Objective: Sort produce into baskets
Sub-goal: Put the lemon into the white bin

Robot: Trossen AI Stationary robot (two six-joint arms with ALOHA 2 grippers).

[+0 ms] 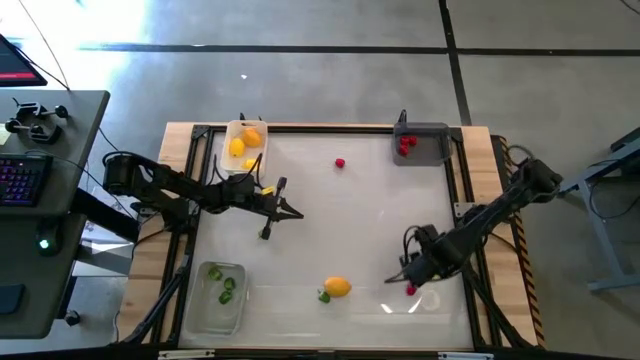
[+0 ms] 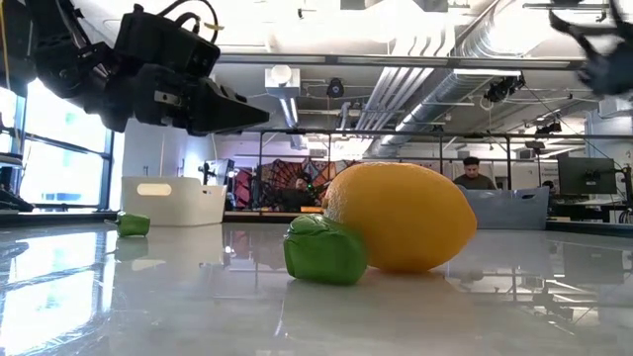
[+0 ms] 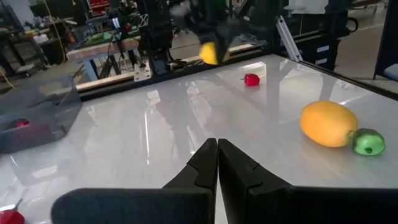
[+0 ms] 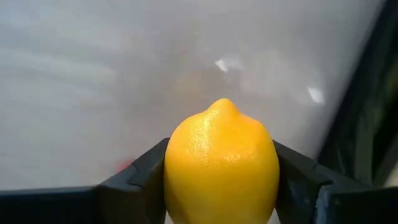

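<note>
- The right end effector (image 1: 415, 272), at the tabletop's near right, grips a yellow toy lemon (image 4: 221, 168) across its middle, one finger on each flank.
- The lemon looks light, stiff and glossy. On that judgement its rounded sides could slip, so a hold across the widest part suits it best.
- A small red berry (image 1: 411, 290) lies on the surface just beside that end effector.
- The left end effector (image 3: 217, 146) hovers near the white tray (image 1: 232, 128), its fingers pressed together and holding nothing.
- An orange fruit (image 1: 338, 287) touches a green piece (image 1: 324, 296) at the front edge, and another berry (image 1: 340, 163) sits alone farther back.
- The white tray holds yellow pieces, the dark grey tray (image 1: 440, 130) red ones, and the clear tray (image 1: 205, 318) green ones.
- The white tabletop (image 1: 340, 230) is shiny and mirror-smooth, so a dropped piece would likely roll.
- Beyond it lies a workshop with ceiling ducts, where a person (image 2: 473, 170) sits at a desk.
</note>
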